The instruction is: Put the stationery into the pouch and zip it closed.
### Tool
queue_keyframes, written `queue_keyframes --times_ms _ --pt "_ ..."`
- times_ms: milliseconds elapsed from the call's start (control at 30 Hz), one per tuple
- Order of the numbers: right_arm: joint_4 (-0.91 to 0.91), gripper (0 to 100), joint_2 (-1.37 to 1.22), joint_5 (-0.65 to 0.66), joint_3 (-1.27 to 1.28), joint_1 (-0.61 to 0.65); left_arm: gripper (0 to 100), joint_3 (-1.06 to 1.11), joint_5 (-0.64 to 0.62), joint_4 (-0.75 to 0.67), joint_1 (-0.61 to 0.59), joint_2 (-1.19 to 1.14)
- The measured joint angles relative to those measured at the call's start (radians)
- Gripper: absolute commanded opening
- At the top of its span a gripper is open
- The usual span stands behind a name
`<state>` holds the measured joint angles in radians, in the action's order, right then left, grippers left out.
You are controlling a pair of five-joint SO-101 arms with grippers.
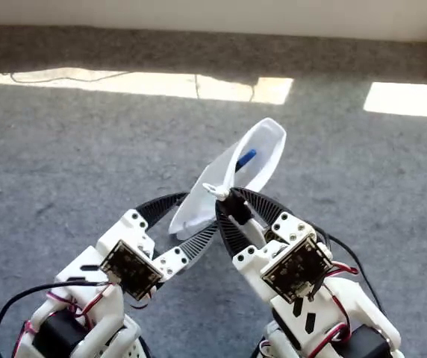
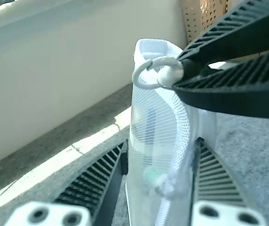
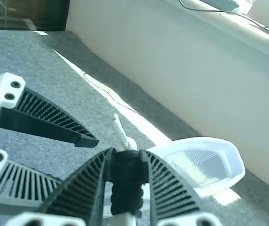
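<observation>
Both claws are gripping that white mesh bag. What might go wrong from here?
The right gripper pinches only the small zipper pull, so it may slip off mid-zip. The pouch is soft mesh between the fingers of the left gripper; a hard tug might drag it free, with the blue pen inside.

The white mesh pouch (image 1: 262,153) is held tilted above the middle of the grey carpet (image 1: 64,149), its lower end between the fingers of the left gripper (image 1: 180,222), its white ring-ended zip pull (image 1: 217,191) pinched by the right gripper (image 1: 227,201), and a blue piece of stationery (image 1: 245,158) showing through its wall.
</observation>
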<state>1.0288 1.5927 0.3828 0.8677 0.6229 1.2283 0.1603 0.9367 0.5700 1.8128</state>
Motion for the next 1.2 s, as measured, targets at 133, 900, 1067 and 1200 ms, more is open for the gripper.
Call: queue_keyframes --times_ms 133,900,1067,1200 --pt "0.000 0.5 0.000 0.000 0.000 0.000 22 0.017 0.002 -0.038 -0.003 0.000" --pt "0.000 0.5 0.000 0.000 0.000 0.006 22 -0.037 -0.060 0.086 0.124 0.000" --pt "0.000 0.5 0.000 0.000 0.000 0.006 22 0.097 -0.038 -0.084 0.083 -0.009" --pt "0.000 0.5 0.000 0.000 0.000 0.006 17 0.132 -0.038 -0.150 0.083 -0.012"
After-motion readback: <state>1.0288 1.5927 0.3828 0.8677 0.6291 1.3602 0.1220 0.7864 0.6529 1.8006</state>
